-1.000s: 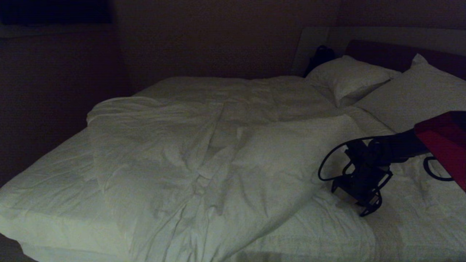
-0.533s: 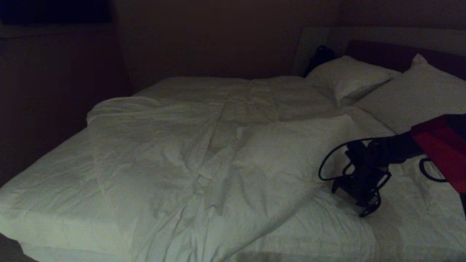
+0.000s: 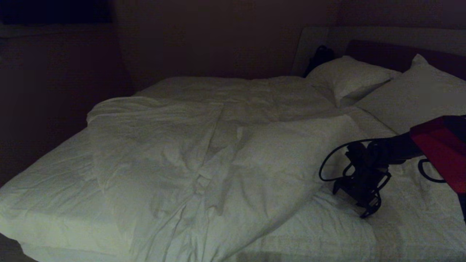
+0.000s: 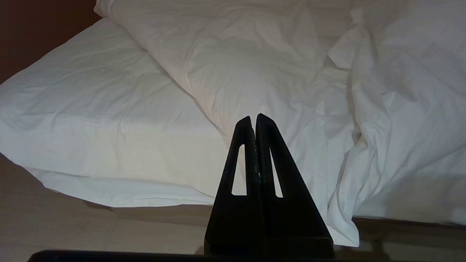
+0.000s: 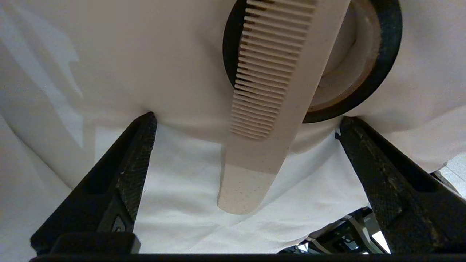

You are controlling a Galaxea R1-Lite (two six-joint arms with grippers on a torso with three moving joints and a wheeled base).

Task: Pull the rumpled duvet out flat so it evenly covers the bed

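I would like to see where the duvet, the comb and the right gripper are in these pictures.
duvet (image 3: 174, 153), head view, its creased middle.
comb (image 5: 271, 94), right wrist view, its spine beside the teeth.
right gripper (image 5: 244, 127), right wrist view, midway between the open fingertips.

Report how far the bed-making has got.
Done: nothing yet; the duvet lies bunched in a creased heap, leaving bare sheet along one side of the bed. In hand: the right gripper hangs open by the duvet's edge. The left gripper is shut, idle. Left: grasping and pulling it flat.
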